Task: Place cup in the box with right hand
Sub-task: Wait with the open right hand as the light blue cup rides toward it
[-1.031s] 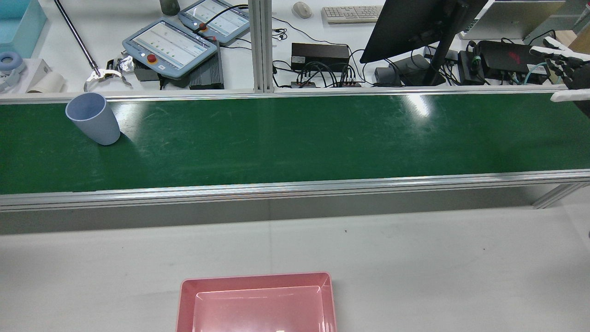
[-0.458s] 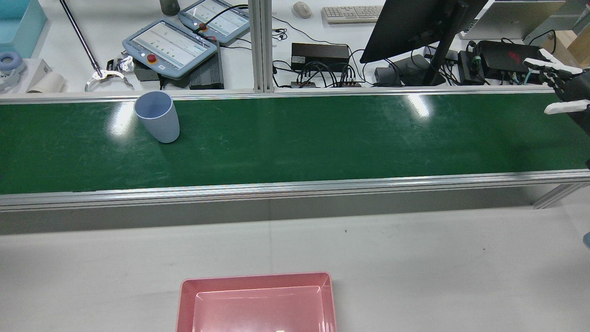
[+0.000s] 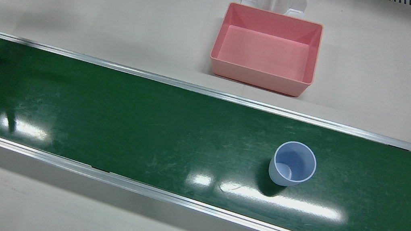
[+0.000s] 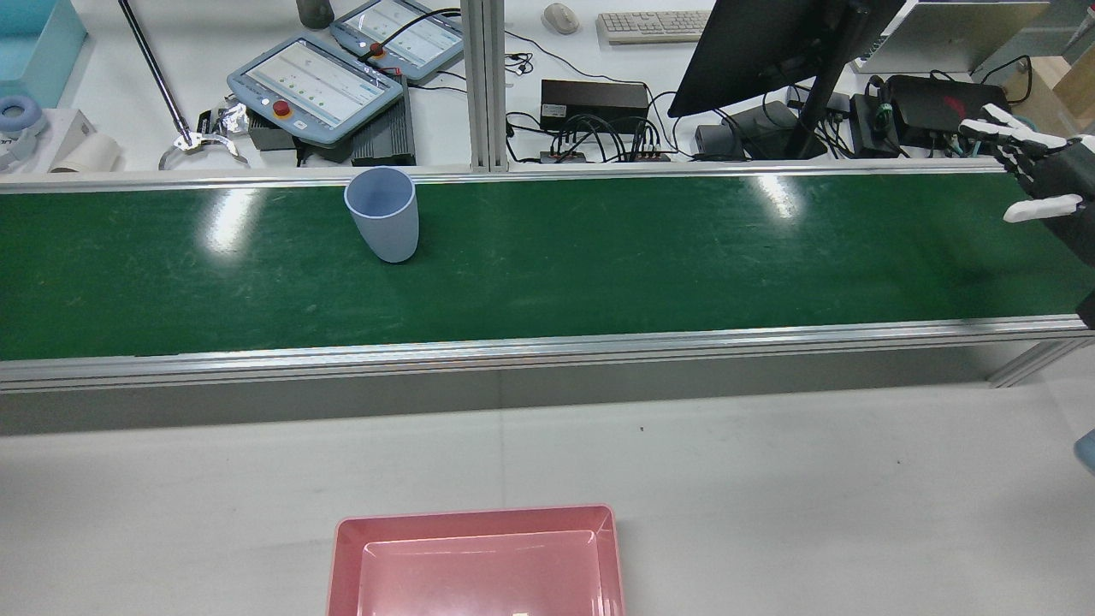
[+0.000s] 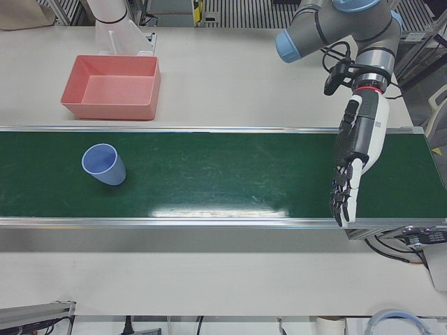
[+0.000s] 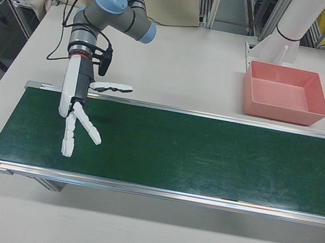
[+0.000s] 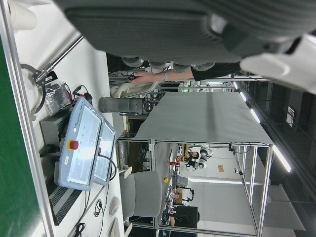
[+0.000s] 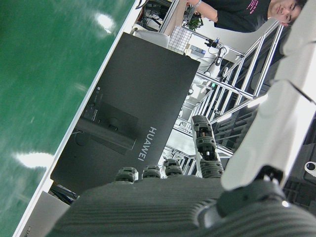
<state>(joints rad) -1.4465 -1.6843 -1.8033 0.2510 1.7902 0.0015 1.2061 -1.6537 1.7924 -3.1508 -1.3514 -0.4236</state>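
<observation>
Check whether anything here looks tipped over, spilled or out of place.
Nothing stands out. The pale blue plastic cup stands upright and empty on the green conveyor belt, and the pink rectangular box sits empty on the table.

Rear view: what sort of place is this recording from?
Probably a robotics lab or test station: a green conveyor belt carrying a cup, control tablets, and a monitor among cabling.

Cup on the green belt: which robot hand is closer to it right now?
Left, narrowly. The left hand hovers over one belt end, the right hand over the other; the cup stands left of midway.
</observation>
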